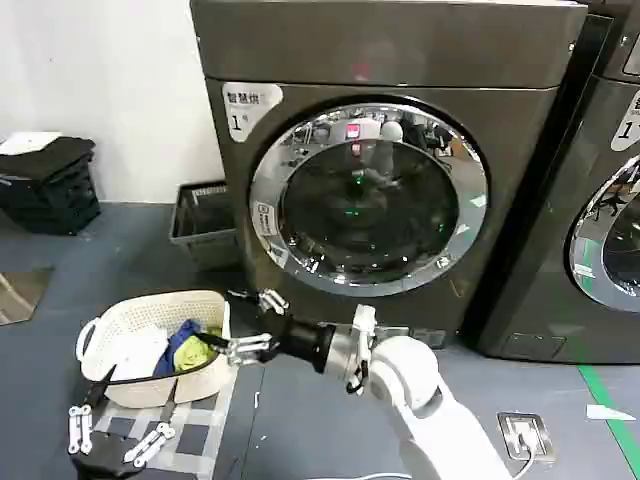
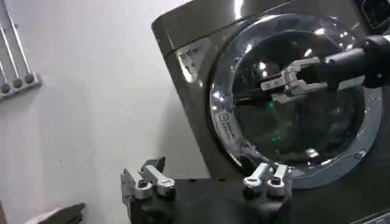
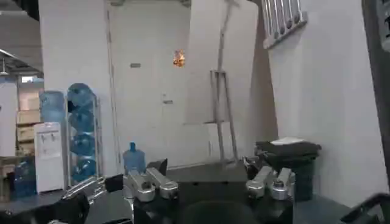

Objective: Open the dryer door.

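Even, fairly bright indoor light fills the head view, with only soft shadows on the grey floor [image 1: 300, 420]. The chrome ring of the dryer door [image 1: 368, 198] throws back bright glare and room reflections, and green specks glint in its dark glass. The left wrist view is soft and tilted. The white wall [image 3: 329, 79] looks flat and shadowless.

Counted: 2 dryers [image 1: 400, 170], 2 porthole doors [image 1: 368, 195], 2 grippers [image 1: 255, 325], 1 white basket [image 1: 120, 320], 1 grey crate [image 1: 205, 225].
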Robot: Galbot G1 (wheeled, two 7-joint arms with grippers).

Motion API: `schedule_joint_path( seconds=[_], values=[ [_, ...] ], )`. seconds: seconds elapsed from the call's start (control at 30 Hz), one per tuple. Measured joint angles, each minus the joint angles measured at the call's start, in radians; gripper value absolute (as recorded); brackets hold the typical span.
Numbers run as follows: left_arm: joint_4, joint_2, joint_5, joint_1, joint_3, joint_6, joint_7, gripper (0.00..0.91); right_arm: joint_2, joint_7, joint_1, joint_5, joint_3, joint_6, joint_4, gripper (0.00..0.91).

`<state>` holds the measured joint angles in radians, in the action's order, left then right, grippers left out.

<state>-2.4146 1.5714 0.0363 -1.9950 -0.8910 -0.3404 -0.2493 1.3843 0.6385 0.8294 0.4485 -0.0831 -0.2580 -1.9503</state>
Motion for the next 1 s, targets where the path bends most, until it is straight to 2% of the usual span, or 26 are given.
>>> schedule_joint_path(
  seconds=[0.13,0.37,0.73,0.87,1.0],
  values=[
    [-0.004,-0.001,0.0,-0.001,0.0,0.0,-0.001,0.907,-0.011,-0.022,0.025,-0.068,-0.02,0.078,0.004,0.907],
    [-0.008,-0.002,0.001,0.001,0.0,0.0,-0.006,0.907,-0.036,-0.048,0.057,-0.088,-0.063,0.179,0.044,0.907],
    [-0.016,-0.004,0.001,0.001,-0.002,0.002,-0.01,0.907,-0.078,-0.076,0.041,-0.088,-0.122,0.263,0.156,0.907],
    [-0.019,-0.004,0.003,0.001,-0.001,0.003,-0.02,0.907,-0.091,-0.076,0.024,-0.062,-0.125,0.297,0.204,0.907],
    [-0.022,-0.004,0.004,-0.001,-0.002,0.003,-0.024,0.907,-0.092,-0.087,0.001,-0.051,-0.122,0.305,0.252,0.907]
  ],
)
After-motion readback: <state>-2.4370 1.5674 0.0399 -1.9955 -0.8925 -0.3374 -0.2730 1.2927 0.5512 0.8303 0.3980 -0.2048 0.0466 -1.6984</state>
